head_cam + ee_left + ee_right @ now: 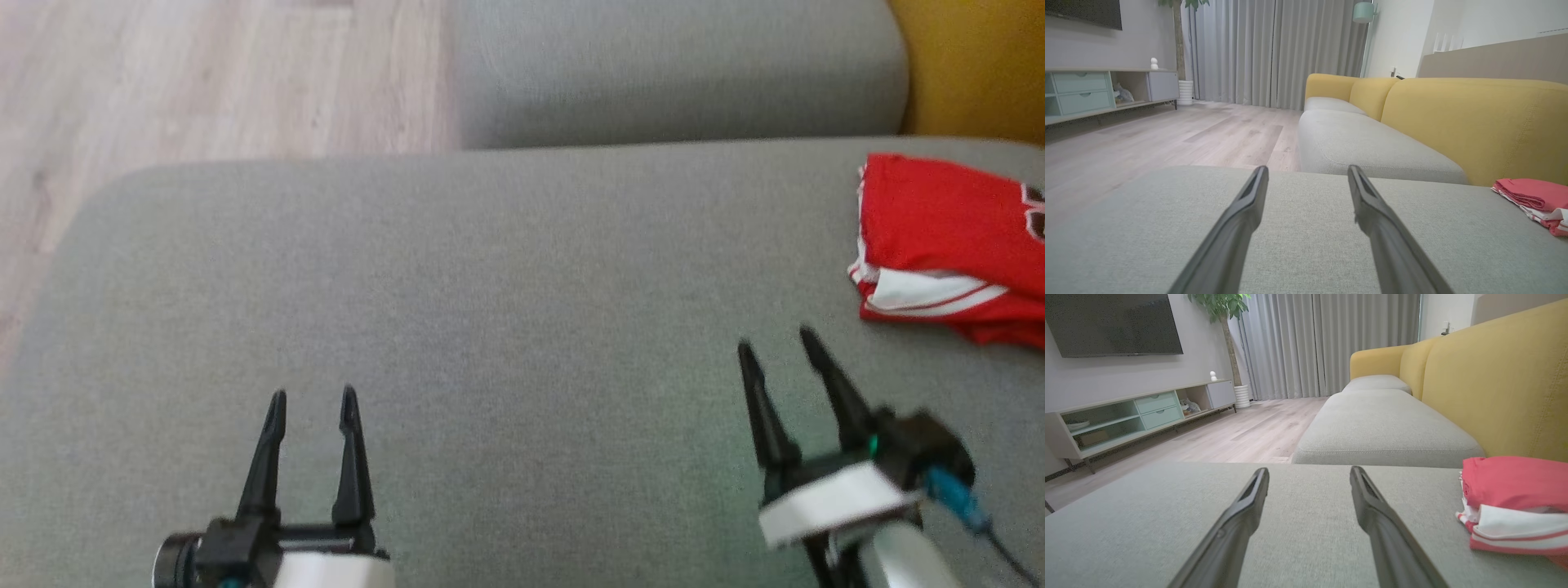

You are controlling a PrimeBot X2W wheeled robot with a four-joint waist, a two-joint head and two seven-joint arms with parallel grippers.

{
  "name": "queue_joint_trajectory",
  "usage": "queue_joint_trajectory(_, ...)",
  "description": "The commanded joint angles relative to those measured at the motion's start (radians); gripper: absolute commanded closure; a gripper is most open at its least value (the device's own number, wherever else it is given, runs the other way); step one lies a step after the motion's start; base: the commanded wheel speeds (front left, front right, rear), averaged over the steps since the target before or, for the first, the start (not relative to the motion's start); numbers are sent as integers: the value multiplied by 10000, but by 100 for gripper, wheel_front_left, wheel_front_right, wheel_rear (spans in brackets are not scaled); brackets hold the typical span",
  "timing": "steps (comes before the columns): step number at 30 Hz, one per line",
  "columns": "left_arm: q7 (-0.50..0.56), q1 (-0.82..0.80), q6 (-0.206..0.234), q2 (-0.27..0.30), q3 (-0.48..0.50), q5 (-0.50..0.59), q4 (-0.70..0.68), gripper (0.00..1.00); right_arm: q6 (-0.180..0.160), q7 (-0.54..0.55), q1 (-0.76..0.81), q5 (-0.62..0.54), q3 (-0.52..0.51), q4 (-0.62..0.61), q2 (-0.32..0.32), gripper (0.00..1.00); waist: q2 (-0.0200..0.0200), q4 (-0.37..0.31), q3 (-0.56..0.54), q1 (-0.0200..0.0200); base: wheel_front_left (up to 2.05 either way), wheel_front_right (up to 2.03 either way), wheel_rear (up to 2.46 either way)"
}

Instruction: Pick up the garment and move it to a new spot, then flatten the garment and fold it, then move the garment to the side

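A grey sofa cushion point(490, 286) spreads beneath both arms. The left gripper point(313, 394) and right gripper point(776, 339) each hold their fingers wide apart, gripping nothing. The red jersey point(939, 237), folded with white striped panels showing, lies just right of the right fingertips, apart from them.

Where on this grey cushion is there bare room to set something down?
Bare: the grey fabric seat cushion, from its left edge beside the pale wooden floor to the folded red-and-white jersey, including ahead of the left gripper and right gripper. Crowded: the far right, where the jersey lies.
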Motion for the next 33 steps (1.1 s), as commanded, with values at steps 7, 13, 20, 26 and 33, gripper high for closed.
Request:
queue_joint_trajectory(7, -51, 344, 1, -20, 559, 636, -467, 0, -9, -107, 878, -753, -511, -638, 440, 0, -1, 151, -601, 4, 0, 0, 0)
queue_joint_trajectory(13, -51, 440, -74, -20, 621, 766, -367, 0, -9, -108, 1005, -931, -805, -628, 552, 0, -1, 120, -686, 4, 0, 0, 0)
queue_joint_trajectory(20, -51, 455, -137, -20, 614, 811, -193, 0, -9, -108, 1052, -969, -877, -598, 581, 0, -1, 111, -722, 4, 0, 0, 0)
queue_joint_trajectory(26, 11, 823, -108, 2, 239, 767, 526, 100, 0, 29, 1337, -766, -1021, 113, 617, 100, -1, 97, -716, 4, 0, 0, 0)
queue_joint_trajectory(33, 167, 677, -205, 64, 355, -155, 557, 100, -1, 200, 1231, 148, -1088, 102, 570, 100, -1, 58, -677, 4, 0, 0, 0)
